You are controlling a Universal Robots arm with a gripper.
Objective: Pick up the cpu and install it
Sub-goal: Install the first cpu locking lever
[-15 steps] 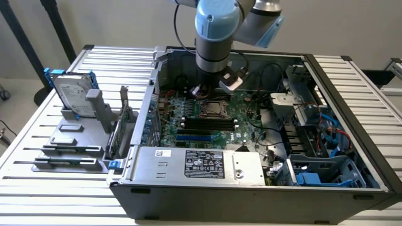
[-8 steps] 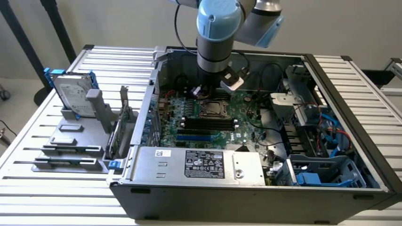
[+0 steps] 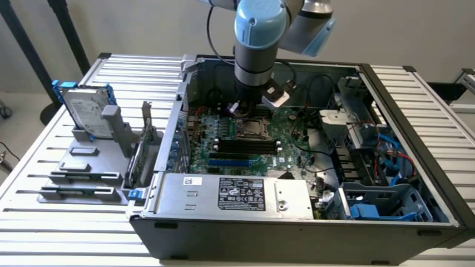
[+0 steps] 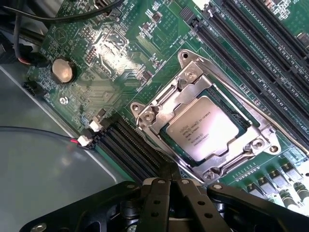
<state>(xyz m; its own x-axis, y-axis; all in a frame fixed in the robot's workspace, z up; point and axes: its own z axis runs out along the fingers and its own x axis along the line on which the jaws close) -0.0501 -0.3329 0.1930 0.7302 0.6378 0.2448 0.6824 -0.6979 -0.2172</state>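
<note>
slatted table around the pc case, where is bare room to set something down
Bare slats: the table strip in front of the grey rack, the corner behind the hard drive, and the exterior view's right beyond the case. Crowded inside, over the motherboard.

Matt, seemingly metal cpu (image 4: 203, 134)
</note>
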